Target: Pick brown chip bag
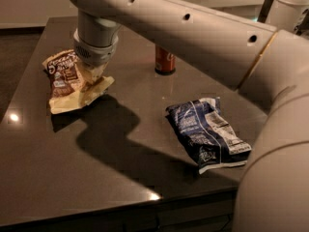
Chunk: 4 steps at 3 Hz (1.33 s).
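Observation:
The brown chip bag (63, 81), brown on top with white lettering and cream-yellow below, is at the far left of the dark table (96, 178). It is crumpled and tilted, and its right side is raised off the surface with a shadow under it. My gripper (92, 74) comes down at a slant from the grey wrist onto the bag's right half and is shut on it. The wrist hides most of the fingers.
A dark blue and white snack bag (207, 134) lies at the right front of the table. A red can (164, 61) stands at the back middle, partly behind my arm. My arm spans the top of the view, and my body (280, 178) fills the right side.

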### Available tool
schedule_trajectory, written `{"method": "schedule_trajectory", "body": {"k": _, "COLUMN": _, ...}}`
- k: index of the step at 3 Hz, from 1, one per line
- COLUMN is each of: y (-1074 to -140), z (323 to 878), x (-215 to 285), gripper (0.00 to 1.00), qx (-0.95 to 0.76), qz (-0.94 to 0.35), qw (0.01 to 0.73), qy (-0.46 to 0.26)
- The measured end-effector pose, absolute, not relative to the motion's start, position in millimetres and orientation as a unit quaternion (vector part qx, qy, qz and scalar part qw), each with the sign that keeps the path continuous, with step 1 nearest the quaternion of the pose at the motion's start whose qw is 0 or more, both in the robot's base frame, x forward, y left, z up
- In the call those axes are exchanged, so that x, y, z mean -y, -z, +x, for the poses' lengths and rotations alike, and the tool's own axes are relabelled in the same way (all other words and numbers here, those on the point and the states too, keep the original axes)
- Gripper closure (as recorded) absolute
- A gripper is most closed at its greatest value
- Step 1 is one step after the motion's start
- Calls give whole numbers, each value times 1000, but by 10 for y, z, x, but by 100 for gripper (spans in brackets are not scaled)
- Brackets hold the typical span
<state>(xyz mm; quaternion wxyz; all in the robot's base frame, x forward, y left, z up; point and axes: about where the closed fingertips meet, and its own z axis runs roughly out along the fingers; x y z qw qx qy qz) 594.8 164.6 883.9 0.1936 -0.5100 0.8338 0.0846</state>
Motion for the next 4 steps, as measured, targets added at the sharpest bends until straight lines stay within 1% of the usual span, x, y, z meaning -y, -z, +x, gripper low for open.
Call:
{"method": "schedule_trajectory", "body": {"k": 1, "y": -9151, "z": 5895, "x": -1567, "gripper": 100, "qx": -814, "qz": -530, "qw": 214, "qy": -98}}
{"method": "schedule_trajectory", "body": {"k": 4, "y": -10210, "z": 5731, "x": -1369, "gripper": 100, "qx": -746, "qz": -579, "qw": 297, "qy": -140}}
